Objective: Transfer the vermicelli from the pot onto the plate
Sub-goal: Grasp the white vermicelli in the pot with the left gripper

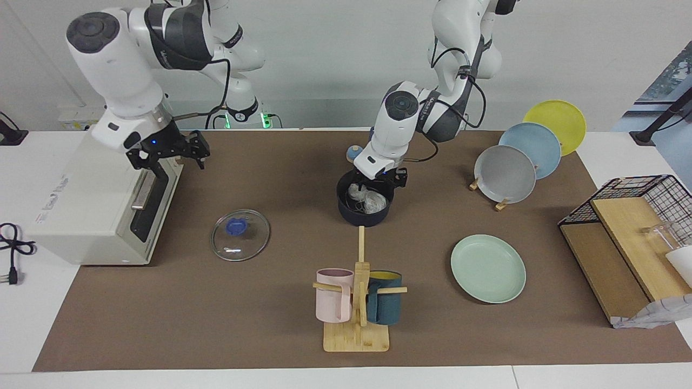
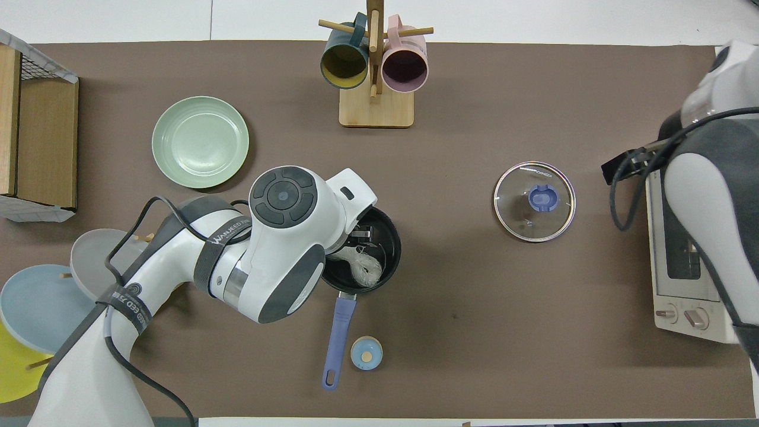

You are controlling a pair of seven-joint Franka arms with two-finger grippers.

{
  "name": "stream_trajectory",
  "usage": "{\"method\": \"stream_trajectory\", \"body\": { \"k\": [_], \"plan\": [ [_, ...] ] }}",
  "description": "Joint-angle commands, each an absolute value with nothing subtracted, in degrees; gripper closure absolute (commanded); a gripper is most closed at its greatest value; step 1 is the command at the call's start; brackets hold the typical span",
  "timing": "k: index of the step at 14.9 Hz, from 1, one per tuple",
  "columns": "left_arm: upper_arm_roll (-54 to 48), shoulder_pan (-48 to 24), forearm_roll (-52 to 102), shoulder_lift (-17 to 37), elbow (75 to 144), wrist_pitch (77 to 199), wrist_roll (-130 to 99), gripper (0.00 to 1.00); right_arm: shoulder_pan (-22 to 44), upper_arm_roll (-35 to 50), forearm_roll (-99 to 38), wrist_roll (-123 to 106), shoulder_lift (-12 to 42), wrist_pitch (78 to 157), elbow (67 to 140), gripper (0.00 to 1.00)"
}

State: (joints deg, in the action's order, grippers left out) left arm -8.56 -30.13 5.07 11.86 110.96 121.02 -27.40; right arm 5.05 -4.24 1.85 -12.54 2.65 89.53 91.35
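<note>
Mugs (image 1: 358, 296) aside, plate (image 1: 488, 268) sits bare; my left gripper (image 1: 373, 190), jaws wide and empty, dips into the pot (image 1: 363, 208) over vermicelli (image 1: 367, 199) not yet lifted.

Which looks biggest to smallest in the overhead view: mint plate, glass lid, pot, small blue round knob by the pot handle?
1. mint plate
2. glass lid and pot: look about alike, and the left arm covers part of the pot, so no ranking
3. small blue knob
</note>
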Motion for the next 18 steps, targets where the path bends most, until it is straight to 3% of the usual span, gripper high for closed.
{"method": "stream_trajectory", "body": {
  "k": [1,11,12,13,15,16,18],
  "plan": [
    [-7.47,-32.25,5.89,12.30,112.94,124.62,-29.26,0.00,3.52,-3.69,2.72,-11.16,1.15,86.58,92.55,0.00],
    [-7.38,-34.63,5.89,15.38,113.82,128.15,-31.55,0.00,2.46,-3.69,2.46,-9.93,0.26,86.22,93.52,0.00],
    [-7.38,-34.72,5.71,15.38,113.73,128.06,-31.55,0.06,2.46,-3.69,2.11,-9.93,0.09,86.22,93.52,0.00],
    [-7.38,-34.89,5.54,15.38,113.73,128.14,-31.38,0.25,2.55,-3.69,2.11,-9.84,0.00,86.22,93.52,0.00],
    [-7.29,-35.42,5.45,15.38,113.82,127.97,-31.29,0.69,2.46,-3.69,2.02,-10.02,-0.26,86.13,93.52,0.00],
    [-7.29,-35.42,5.45,15.38,113.82,127.79,-31.12,0.98,2.46,-3.87,2.11,-10.02,-0.61,85.96,93.69,0.00],
    [-7.29,-35.42,5.36,15.38,113.56,127.88,-30.94,1.00,1.15,-3.87,2.11,-10.11,-1.05,85.87,93.87,0.00]
  ]
}}
